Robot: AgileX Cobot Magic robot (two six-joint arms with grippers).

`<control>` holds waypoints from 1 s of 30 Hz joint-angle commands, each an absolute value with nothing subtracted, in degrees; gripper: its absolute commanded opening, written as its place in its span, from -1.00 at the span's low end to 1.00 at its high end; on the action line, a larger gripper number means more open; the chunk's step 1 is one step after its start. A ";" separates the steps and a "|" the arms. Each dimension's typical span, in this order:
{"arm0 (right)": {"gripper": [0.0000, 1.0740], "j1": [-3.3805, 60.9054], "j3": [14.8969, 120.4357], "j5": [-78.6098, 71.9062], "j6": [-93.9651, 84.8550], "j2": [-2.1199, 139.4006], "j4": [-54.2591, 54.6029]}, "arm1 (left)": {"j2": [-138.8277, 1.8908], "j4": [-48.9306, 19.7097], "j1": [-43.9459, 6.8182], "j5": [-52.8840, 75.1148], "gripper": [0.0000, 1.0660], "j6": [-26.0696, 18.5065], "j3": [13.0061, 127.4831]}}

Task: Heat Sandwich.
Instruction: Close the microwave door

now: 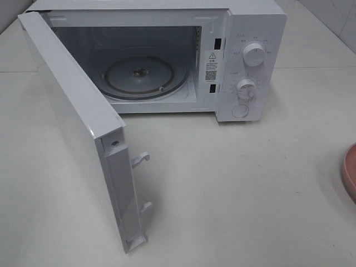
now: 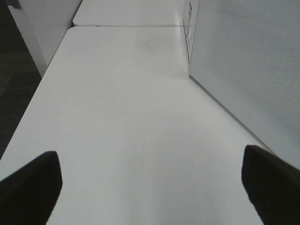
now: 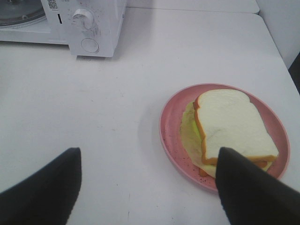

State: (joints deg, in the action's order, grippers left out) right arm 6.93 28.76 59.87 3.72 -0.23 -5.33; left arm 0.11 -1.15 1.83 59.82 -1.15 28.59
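a white microwave (image 1: pixel 167 55) stands at the back of the pale worktop (image 1: pixel 239 183), its door (image 1: pixel 78 128) swung wide toward the front on the left side, two white latch hooks (image 1: pixel 140 159) jutting from its free edge. inside the cavity a round glass turntable (image 1: pixel 146 75) lies flat. the control panel on the right of the oven carries two round white knobs, the upper knob (image 1: pixel 254 54) above the lower knob (image 1: pixel 245 88), and a round button (image 1: pixel 240 110) beneath them.

the sandwich (image 3: pixel 232 129) lies on a round pink plate (image 3: pixel 171 124) on the worktop, well apart from the microwave and off to the oven's right; in the high view only the plate's rim shows at the right edge. the top slice is pale, soft-looking bread with an orange-brown crust, squarish with a domed end, and thin yellow-green and pinkish layers stick out beneath it.

the right gripper (image 3: pixel 145 187) is held well up and back from the plate, its dark fingers (image 3: pixel 251 187) spread apart with nothing between them; one finger overlaps the sandwich's near corner in its wrist view, but does not touch it. the left gripper (image 2: pixel 150 187) hangs over bare worktop beside the outer face of the open door, its fingers (image 2: pixel 30 185) wide apart and empty.

the worktop is smooth, matt and off-white, with a seam between two slabs. a dark floor (image 2: pixel 14 79) shows past its edge.
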 commanded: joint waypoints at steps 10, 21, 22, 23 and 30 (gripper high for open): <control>0.42 6.59 28.93 59.64 3.09 -1.78 -5.21 | -11.34 -1.38 2.12 51.05 0.46 -1.20 30.54; 0.42 6.59 28.93 59.64 3.09 -1.78 -5.21 | -23.84 -1.15 1.89 37.64 -0.81 -1.09 28.19; 0.42 6.59 28.93 59.64 3.09 -1.78 -5.21 | -24.69 -1.03 1.89 35.87 -0.95 -1.20 27.33; 0.42 6.59 28.93 59.64 3.09 -1.78 -5.21 | -24.69 -1.03 1.89 35.87 -0.95 -1.20 27.33; 0.42 6.59 28.93 59.64 3.09 -1.78 -5.21 | -31.91 -0.57 1.89 18.45 -1.00 -1.26 19.82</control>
State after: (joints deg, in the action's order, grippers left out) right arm 6.93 28.76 59.87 3.72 -0.23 -5.33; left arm -30.71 -0.92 1.83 23.09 -1.15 21.20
